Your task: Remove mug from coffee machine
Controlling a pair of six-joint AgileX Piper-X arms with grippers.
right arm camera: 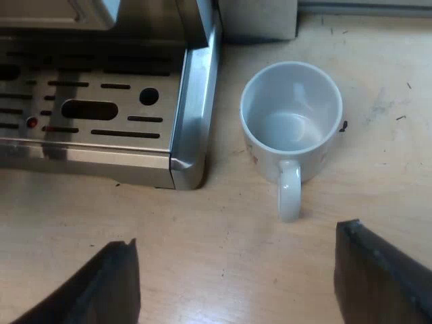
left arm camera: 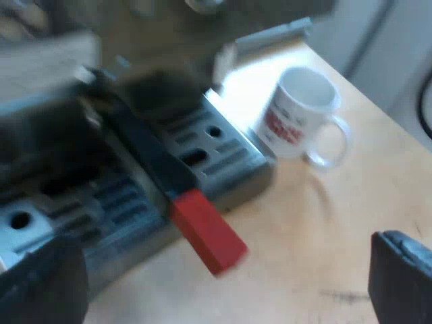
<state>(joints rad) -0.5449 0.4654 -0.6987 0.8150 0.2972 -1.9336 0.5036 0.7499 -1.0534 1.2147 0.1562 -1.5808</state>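
Observation:
A white mug with red print stands upright and empty on the wooden table, beside the corner of the machine's steel drip tray, off the tray. Its handle points toward my right gripper, which hangs open above the table a short way from the mug, holding nothing. My left gripper is open too, near the red end of the dark handle that sticks out over the drip tray.
The espresso machine's body rises behind the slotted tray. A grey box stands on the table behind the mug. Bare wooden tabletop lies between the mug and my right gripper.

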